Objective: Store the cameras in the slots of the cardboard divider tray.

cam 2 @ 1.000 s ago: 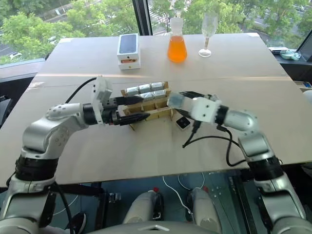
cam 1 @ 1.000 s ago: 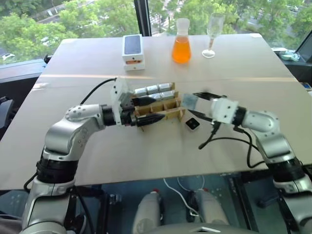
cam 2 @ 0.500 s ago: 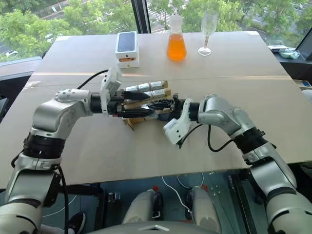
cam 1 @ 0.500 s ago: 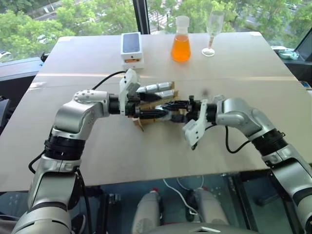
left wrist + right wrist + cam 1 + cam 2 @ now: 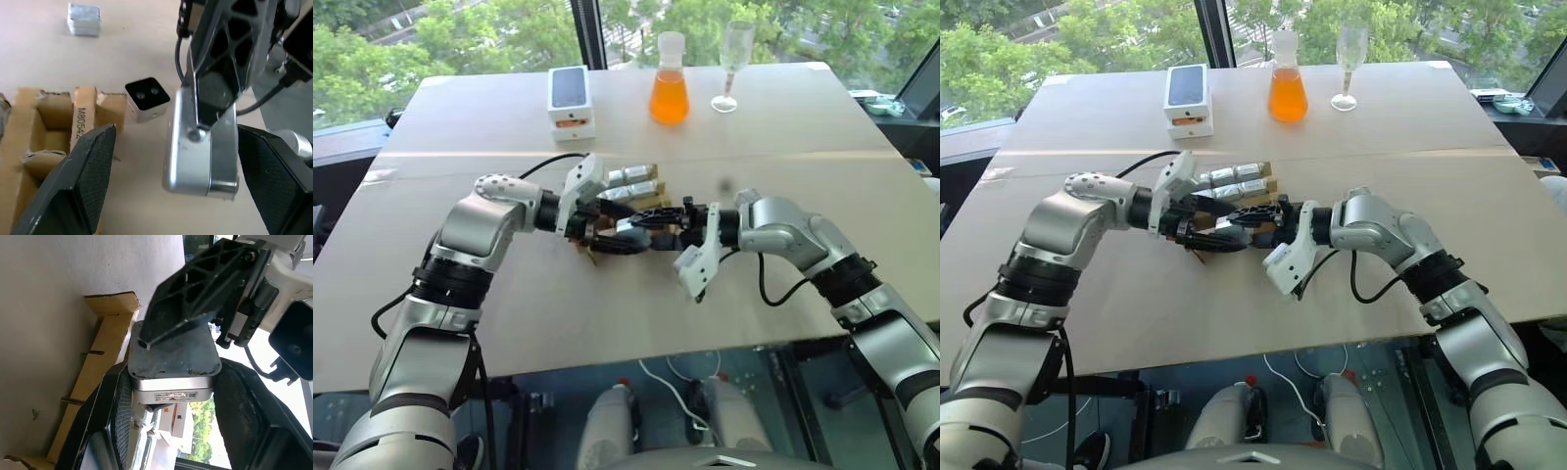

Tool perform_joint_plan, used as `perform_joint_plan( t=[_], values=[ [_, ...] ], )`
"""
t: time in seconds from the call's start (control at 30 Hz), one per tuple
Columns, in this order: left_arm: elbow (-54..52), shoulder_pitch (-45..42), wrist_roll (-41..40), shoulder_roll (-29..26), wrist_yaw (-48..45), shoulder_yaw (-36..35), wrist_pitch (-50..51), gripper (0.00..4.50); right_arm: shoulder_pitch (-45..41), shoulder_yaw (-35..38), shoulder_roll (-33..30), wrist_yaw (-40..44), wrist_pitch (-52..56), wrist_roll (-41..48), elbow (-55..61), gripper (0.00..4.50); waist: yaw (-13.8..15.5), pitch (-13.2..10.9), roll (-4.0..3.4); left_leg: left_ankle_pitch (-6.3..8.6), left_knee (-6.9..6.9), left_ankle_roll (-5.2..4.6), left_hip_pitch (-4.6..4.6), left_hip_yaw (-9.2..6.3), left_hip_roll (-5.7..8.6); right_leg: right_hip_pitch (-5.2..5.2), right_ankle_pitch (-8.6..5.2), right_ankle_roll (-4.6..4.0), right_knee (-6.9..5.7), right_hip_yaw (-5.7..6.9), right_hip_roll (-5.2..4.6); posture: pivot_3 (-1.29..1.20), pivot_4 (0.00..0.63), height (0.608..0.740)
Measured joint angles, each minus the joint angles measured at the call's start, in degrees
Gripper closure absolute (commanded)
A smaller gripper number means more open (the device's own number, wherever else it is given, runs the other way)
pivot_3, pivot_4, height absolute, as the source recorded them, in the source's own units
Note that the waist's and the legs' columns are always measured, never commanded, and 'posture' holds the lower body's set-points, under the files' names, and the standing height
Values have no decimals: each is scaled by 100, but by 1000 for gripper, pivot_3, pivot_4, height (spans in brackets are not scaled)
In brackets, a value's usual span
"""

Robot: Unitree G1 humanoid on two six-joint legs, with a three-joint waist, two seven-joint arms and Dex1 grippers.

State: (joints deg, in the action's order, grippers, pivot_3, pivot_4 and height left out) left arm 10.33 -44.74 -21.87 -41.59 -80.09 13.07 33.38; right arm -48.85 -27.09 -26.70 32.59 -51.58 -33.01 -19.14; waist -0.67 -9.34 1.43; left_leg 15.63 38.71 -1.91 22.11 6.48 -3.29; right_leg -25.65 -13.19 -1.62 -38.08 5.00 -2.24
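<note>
Since a second ago the right arm has swung in across the table (image 5: 803, 147) from beside the tray, its wrist rolled over, and it now meets the left arm above the tray's near side. Both forearms lie low and nearly level, pointing at each other. The left elbow is bent out to the robot's left and the right elbow out to its right. The right gripper (image 5: 171, 369) is clamped on a silver-grey camera (image 5: 171, 382), a flat, round-cornered box with a label on its edge, held well above the tabletop over the tray's near side. The left gripper (image 5: 176, 129) has its jaws spread, one black finger on either side of that camera. I cannot tell whether either finger touches it. The cardboard divider tray (image 5: 44, 127) stands mid-table, tan, with crossed slats. Its far row holds a line of silver cameras (image 5: 631, 176), and the slots at the corner in the left wrist view are bare cardboard wells. A black-faced camera (image 5: 146, 98) with two lenses lies on the table just beside the tray, with another silver camera (image 5: 84, 19) farther off. At the far edge stand a white phone box (image 5: 570, 98), a flask of orange liquid (image 5: 669, 83) and a stemmed glass (image 5: 732, 54).
</note>
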Motion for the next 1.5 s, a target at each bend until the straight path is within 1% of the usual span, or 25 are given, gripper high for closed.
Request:
perform_joint_plan(
  t=[0.1, 0.13, 0.17, 0.33, 0.37, 0.43, 0.47, 0.5, 0.6, 0.67, 0.7, 0.83, 0.87, 0.93, 1.07, 1.1, 1.2, 1.33, 1.5],
  values=[
    [64, -46, 32, 76, -76, 0, -25, 3080, 0, 9, -17, 1, 40, -2, -6, 2652, -1, 0, 0, 0, 1, 0, -1, 1, 0, 0, 0, 0, -2, -1, 0, 0, 150, 740],
    [63, -46, 51, 105, -99, 5, -67, 3528, 0, 13, -37, 6, 68, 10, -15, 2652, -1, 0, 0, 0, 2, 0, -1, 2, 0, 0, 0, 0, -2, -2, 0, 0, 150, 740],
    [63, -49, 80, 116, -95, 5, -110, 3647, 1, 12, -39, 9, 79, 22, -19, 2652, -1, 0, 0, 0, 2, 0, 0, 2, 0, 0, 0, 0, -2, -2, 0, 0, 150, 740],
    [61, -77, 109, 143, -99, 5, -103, 3625, 1, 10, -70, 34, 91, 82, -15, 2652, -4, 0, 0, 0, 2, 0, -3, 3, -1, 0, 0, 0, -4, -4, 0, 0, 150, 740],
    [61, -77, 112, 149, -99, 5, -100, 3625, 11, 8, -75, 82, 122, 129, 0, 1642, -4, 0, 0, 0, 2, 0, -3, 3, -1, 0, 0, 0, -5, -4, 0, 0, 150, 740],
    [62, -77, 114, 149, -88, -3, -84, 3625, 76, 0, -79, 239, 233, 270, 68, 1083, -3, 0, 0, 0, 3, 0, -4, 3, -1, 0, 0, 0, -5, -5, 0, 0, 150, 740],
    [63, -76, 116, 140, -81, -24, -86, 3625, 172, -5, -76, 354, 323, 447, 115, 640, -2, 0, 1, 0, 3, 0, -3, 3, -1, 1, 0, 0, -5, -5, 0, 0, 150, 740],
    [81, -76, 122, 118, -82, -55, -97, 3625, 331, -4, -63, 480, 463, 704, 197, 105, -2, 0, 1, 0, 3, 0, -3, 3, -1, 1, 0, -1, -5, -5, -1, 0, 150, 740],
    [274, -41, 145, -124, -119, -197, -166, 3625, 983, 40, -59, 906, 1153, 1721, 630, 105, -9, 0, 0, 0, 3, 0, -3, 4, -2, 0, 1, -1, -5, -7, -8, 0, 150, 740],
    [517, -11, 165, -313, -174, -353, -319, 3625, 1506, 250, -258, 1219, 1888, 2478, 1046, 105, 1, 0, 0, 0, 5, -1, -3, 3, -2, 1, 1, -1, -6, -3, -22, 0, 150, 740],
    [633, -13, 183, -378, -211, -381, -390, 3625, 1656, 355, -314, 1285, 2114, 2708, 1178, 105, 4, 0, 1, 1, 7, -1, -2, 2, -2, 2, 1, -1, -6, -2, -21, 0, 150, 740],
    [1447, -100, 320, -557, -479, -486, -919, 3625, 2559, 917, -563, 1609, 3525, 4062, 2057, 105, 30, 0, 1, 1, 14, -2, -4, -4, -1, 8, 0, 0, -8, 5, -7, 0, 150, 740],
    [1857, -228, 447, -564, -595, -476, -1200, 3625, 2918, 1087, -599, 1715, 4035, 4619, 2381, 105, 48, 0, 4, 2, 19, -3, -1, -7, 0, 8, 0, 1, -8, 9, 1, 0, 150, 740],
    [2320, -408, 616, -539, -675, -441, -1556, 3625, 3277, 1270, -628, 1777, 4488, 5092, 2642, 105, 52, -1, 4, 2, 22, -4, 1, -7, 1, 8, 0, 1, -9, 8, 2, 0, 150, 740],
    [3344, -823, 979, -427, -776, -378, -2328, 3625, 3850, 1549, -682, 1840, 5029, 5646, 2990, 105, 75, 0, 11, 4, 33, -6, 6, -8, 5, 7, 0, 3, -9, 10, 10, 0, 150, 740],
    [3998, -1143, 1203, -159, -771, -348, -2823, 3625, 4278, 1710, -621, 1821, 5176, 5999, 3313, 105, 120, 0, 15, 4, 37, -6, 14, -19, 6, 7, 0, 3, -9, 21, 13, 0, 150, 740],
    [4690, -1433, 1436, 69, -770, -349, -3318, 3625, 4847, 1816, -498, 1767, 5330, 6238, 3693, 105, 145, 0, 17, 4, 50, -6, 37, -38, 6, 2, 0, 2, -5, 42, 13, 0, 150, 740],
    [5198, -1673, 1556, 307, -788, -408, -3633, 3625, 5379, 1917, -301, 1578, 5407, 6320, 3968, 105, 146, 1, 21, 6, 61, -8, 44, -45, 8, 3, -1, 6, -5, 48, 10, 0, 150, 740],
    [5565, -1890, 1611, 513, -779, -562, -3673, 3625, 5779, 1923, -191, 1570, 5373, 6330, 4157, 105, 137, 1, 26, 6, 64, -9, 47, -53, 9, 3, -10, 22, -5, 54, 11, 0, 150, 740]
  ],
)
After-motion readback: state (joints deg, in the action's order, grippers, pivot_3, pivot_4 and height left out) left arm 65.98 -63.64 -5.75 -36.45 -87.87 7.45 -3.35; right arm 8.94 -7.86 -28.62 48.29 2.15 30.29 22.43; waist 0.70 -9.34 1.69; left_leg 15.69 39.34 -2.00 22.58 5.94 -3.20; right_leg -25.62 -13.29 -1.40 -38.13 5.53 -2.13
